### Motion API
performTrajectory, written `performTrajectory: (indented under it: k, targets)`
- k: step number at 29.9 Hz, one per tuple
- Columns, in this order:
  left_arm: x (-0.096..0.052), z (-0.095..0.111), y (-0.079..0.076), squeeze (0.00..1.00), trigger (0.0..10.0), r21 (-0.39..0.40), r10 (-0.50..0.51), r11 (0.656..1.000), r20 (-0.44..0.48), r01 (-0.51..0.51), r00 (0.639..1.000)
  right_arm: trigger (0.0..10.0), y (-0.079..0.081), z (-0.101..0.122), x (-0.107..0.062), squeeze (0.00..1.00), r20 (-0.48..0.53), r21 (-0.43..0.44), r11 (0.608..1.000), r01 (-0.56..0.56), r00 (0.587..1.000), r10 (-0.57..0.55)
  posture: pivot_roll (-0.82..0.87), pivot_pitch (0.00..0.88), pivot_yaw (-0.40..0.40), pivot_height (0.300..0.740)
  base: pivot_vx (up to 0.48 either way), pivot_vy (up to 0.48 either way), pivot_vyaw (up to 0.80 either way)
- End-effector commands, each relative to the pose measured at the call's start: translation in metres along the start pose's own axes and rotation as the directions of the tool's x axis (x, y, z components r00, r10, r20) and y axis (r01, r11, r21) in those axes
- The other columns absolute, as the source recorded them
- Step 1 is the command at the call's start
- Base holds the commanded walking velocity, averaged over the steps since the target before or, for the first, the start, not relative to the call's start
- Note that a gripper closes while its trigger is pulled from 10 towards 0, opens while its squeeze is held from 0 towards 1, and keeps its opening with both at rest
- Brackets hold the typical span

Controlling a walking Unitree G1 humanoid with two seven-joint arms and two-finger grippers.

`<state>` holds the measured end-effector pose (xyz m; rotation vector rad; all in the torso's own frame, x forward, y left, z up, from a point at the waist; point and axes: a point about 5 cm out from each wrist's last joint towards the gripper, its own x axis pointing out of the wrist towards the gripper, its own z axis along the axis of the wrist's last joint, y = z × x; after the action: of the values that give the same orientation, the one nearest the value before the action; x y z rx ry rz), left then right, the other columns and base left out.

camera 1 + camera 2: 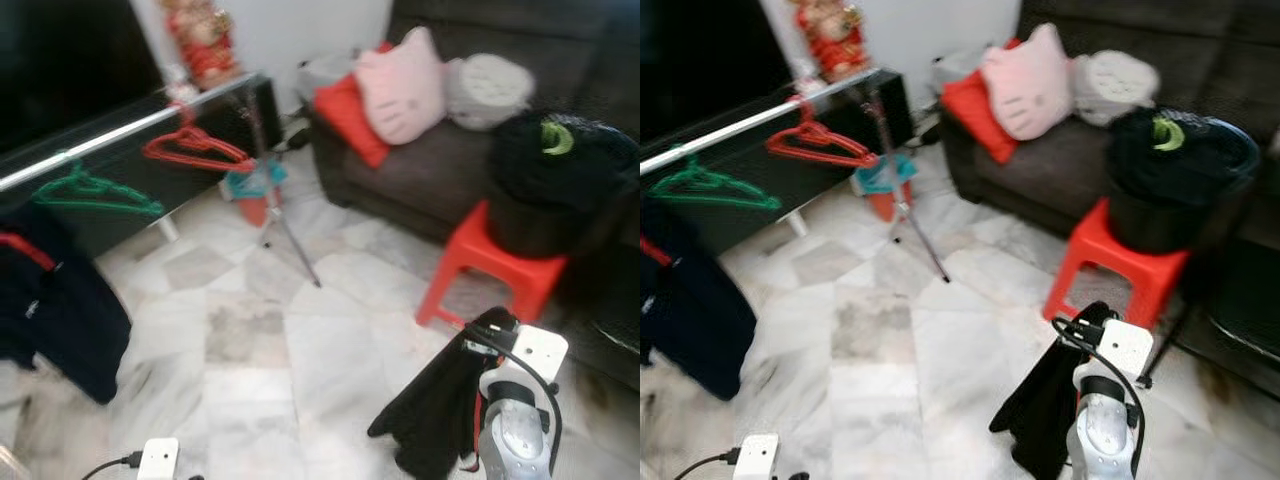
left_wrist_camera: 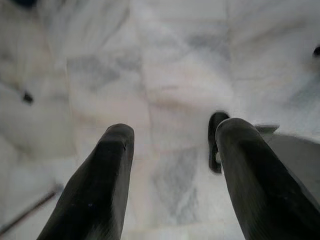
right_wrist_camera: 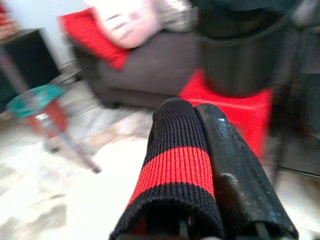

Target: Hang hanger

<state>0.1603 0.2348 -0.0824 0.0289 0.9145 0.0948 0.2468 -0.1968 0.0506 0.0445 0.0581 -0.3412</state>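
Observation:
A silver clothes rail [image 1: 130, 128] runs along the left. An empty green hanger [image 1: 95, 193] and an empty red hanger [image 1: 195, 150] hang from it. A dark garment [image 1: 60, 310] hangs at its near end. My right gripper [image 3: 192, 112] is shut on a black knit garment with a red band [image 3: 175, 165]; the garment [image 1: 440, 410] droops from my right arm [image 1: 515, 420] low at the right, well away from the rail. My left gripper [image 2: 172, 135] is open above the marble floor, holding nothing.
A red stool [image 1: 495, 265] carrying a black bucket [image 1: 550, 190] stands close ahead of my right arm, in front of a dark sofa [image 1: 420, 175] with cushions. A thin stand leg [image 1: 290, 240] crosses the floor by the rail. A white box [image 1: 158, 458] sits on my left arm.

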Motion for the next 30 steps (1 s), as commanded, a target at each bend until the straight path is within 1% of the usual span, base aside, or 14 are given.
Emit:
performTrajectory:
  k: [1, 5, 7, 11, 16, 20, 29, 30]
  targets:
    - [0.000, -0.001, 0.001, 0.00, 10.0, 0.003, 0.006, 1.000, -0.005, -0.006, 1.000, 10.0, -0.004, 0.005, 0.002, 0.00, 0.030, -0.016, 1.000, 0.004, 1.000, -0.004, -0.04, 0.000, 0.069, 0.740, 0.000, 0.000, 0.80]
    - [0.000, -0.001, 0.001, 0.00, 10.0, 0.002, 0.006, 1.000, -0.006, -0.006, 1.000, 10.0, -0.005, 0.008, 0.004, 0.00, 0.048, -0.041, 0.999, -0.008, 0.999, 0.010, -0.04, 0.000, 0.063, 0.740, 0.000, 0.000, 0.80]
    - [0.000, -0.002, 0.000, 0.00, 10.0, -0.001, 0.007, 1.000, -0.007, -0.007, 1.000, 10.0, -0.005, 0.013, 0.005, 0.00, 0.077, -0.080, 0.996, -0.026, 0.996, 0.033, -0.04, 0.000, 0.057, 0.740, 0.000, 0.000, 0.80]
    - [0.000, -0.003, -0.002, 0.00, 10.0, -0.006, 0.007, 1.000, -0.008, -0.007, 1.000, 10.0, -0.007, 0.014, 0.006, 0.00, 0.084, -0.098, 0.995, -0.029, 0.996, 0.037, -0.04, 0.000, 0.054, 0.740, 0.000, 0.000, 0.80]
    - [0.000, -0.004, -0.003, 0.00, 10.0, -0.008, 0.007, 1.000, -0.010, -0.007, 1.000, 10.0, -0.009, 0.015, 0.006, 0.00, 0.090, -0.110, 0.993, -0.030, 0.995, 0.040, -0.04, 0.000, 0.052, 0.740, 0.000, 0.000, 0.80]
    - [0.000, -0.004, -0.003, 0.00, 10.0, -0.012, 0.008, 1.000, -0.011, -0.008, 1.000, 10.0, -0.005, 0.018, 0.008, 0.00, 0.102, -0.125, 0.991, -0.050, 0.993, 0.063, -0.04, 0.000, 0.053, 0.740, 0.000, 0.000, 0.80]
    - [0.001, 0.000, -0.002, 0.00, 10.0, -0.011, 0.008, 1.000, -0.005, -0.008, 1.000, 10.0, -0.003, 0.021, 0.010, 0.00, 0.105, -0.126, 0.990, -0.060, 0.992, 0.074, -0.03, 0.000, 0.057, 0.740, 0.000, 0.000, 0.80]
    - [0.001, 0.002, -0.002, 0.00, 10.0, -0.011, 0.007, 1.000, 0.001, -0.007, 1.000, 10.0, -0.002, 0.022, 0.012, 0.00, 0.104, -0.126, 0.990, -0.063, 0.992, 0.077, -0.03, 0.000, 0.057, 0.740, 0.000, 0.000, 0.00]
